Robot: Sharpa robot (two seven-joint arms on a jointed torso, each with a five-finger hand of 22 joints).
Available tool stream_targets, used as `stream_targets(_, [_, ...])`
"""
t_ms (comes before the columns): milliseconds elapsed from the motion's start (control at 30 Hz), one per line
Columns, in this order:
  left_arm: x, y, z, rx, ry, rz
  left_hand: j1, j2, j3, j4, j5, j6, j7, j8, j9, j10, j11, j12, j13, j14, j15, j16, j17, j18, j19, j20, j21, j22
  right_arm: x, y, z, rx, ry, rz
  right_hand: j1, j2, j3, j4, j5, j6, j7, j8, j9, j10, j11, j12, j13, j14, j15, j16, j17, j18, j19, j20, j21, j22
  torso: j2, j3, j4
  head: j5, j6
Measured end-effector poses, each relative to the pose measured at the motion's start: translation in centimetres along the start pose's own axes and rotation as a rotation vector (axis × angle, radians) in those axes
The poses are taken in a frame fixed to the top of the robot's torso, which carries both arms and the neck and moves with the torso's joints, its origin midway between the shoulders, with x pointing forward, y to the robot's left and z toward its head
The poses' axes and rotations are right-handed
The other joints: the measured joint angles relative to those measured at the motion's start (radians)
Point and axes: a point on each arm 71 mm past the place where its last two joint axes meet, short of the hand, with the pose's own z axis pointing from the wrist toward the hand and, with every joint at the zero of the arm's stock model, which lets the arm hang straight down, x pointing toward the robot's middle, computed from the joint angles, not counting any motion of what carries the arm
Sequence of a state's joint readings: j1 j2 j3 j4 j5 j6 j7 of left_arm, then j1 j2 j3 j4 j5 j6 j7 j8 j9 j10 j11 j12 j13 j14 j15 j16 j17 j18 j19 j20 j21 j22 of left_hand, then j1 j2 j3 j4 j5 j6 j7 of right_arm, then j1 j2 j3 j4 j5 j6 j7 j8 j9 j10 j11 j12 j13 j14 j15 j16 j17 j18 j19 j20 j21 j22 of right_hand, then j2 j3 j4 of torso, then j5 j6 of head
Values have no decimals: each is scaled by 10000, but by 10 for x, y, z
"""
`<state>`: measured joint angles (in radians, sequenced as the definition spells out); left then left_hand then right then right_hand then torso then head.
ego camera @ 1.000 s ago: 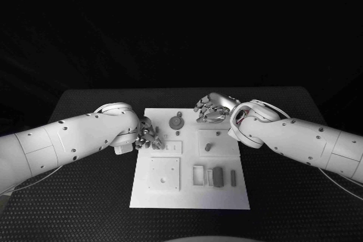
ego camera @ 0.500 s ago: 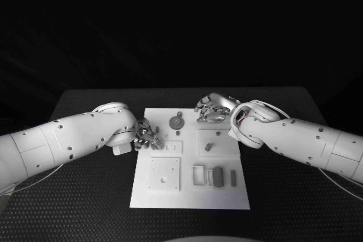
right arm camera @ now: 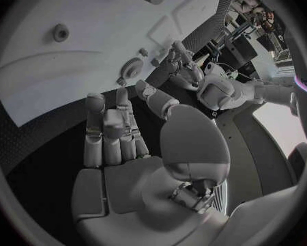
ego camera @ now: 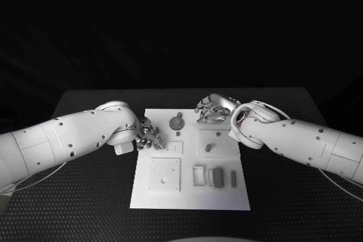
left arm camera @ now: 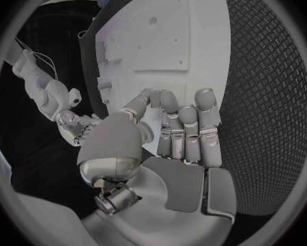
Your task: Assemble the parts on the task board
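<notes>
Between the left hand [ego camera: 148,137] and right hand [ego camera: 212,108], the round part [ego camera: 176,122] stands on the task board [ego camera: 189,197].

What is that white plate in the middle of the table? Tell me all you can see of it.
The task board is a flat white rectangular plate lying on the black table, long side running away from the robot. Its surface carries raised square blocks and shallow recesses. Small grey parts sit on it: a round one near the far edge, upright bars nearer. The left hand hovers at its left edge, the right hand at its far edge; contact is unclear.
</notes>
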<state>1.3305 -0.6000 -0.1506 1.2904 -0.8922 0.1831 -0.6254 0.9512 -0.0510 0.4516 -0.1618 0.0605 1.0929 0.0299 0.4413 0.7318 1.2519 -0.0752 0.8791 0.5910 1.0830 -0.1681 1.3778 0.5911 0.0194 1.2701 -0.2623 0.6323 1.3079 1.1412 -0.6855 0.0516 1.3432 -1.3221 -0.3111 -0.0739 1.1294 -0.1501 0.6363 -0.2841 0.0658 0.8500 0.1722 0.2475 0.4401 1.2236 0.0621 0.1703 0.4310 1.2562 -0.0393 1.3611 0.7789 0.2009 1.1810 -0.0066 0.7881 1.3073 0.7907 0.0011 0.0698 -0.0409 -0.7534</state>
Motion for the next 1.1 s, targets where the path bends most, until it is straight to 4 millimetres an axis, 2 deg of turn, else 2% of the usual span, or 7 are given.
stream_targets(400, [1, -12, -1, 171, -81, 103, -40, 39, -15, -97, -38, 183, -104, 90, 7, 97, -95, 105, 1, 51, -16, 79, 27, -1, 79, -75, 115, -2, 0, 0, 0, 4, 1, 1, 1, 0, 0, 0, 0, 30, 12, 0, 1, 0, 0, 0, 0, -23, -24, 0, 0, 0, -1, 1, 0, 0, 3, 0, 2, 7, 12])
stream_targets(700, [1, -22, 0, 277, -572, 388, -40, 40, -15, -97, -75, 474, -287, 188, 0, 360, -283, 222, 69, 109, -35, 204, 114, -1, 240, -58, 260, -3, 0, 1, 0, -14, 9, 8, 1, 0, 0, 0, 0, 33, 10, 0, -8, 0, 0, 0, 0, -25, -25, 0, 0, 1, -3, 3, 0, 0, 4, -6, 5, 18, 0])
stream_targets(767, [1, -23, 1, 282, -653, 424, -40, 39, 1, -82, -75, 505, -318, 196, -5, 398, -249, 264, 71, 122, -41, 224, 130, 1, 241, -59, 270, -3, 0, 1, 0, -15, 10, 8, 1, 0, 0, 0, 0, 33, 10, 0, -8, 0, 0, 0, 0, -24, -25, 0, 0, 0, -4, 4, 0, 0, 4, -6, 8, 21, 0])
stream_targets(1100, [1, -29, 2, 297, -853, 608, -81, 81, 19, -64, -112, 615, -354, 206, -6, 478, -327, 307, 106, 200, -51, 279, 172, -1, 331, -74, 347, -4, 1, 1, 1, -20, 20, 10, 1, 0, 0, 0, 0, 30, 13, 0, -7, 0, 0, 0, 0, -22, -22, 0, 0, 0, -17, 17, -39, 0, 3, -6, 1, 31, -32])
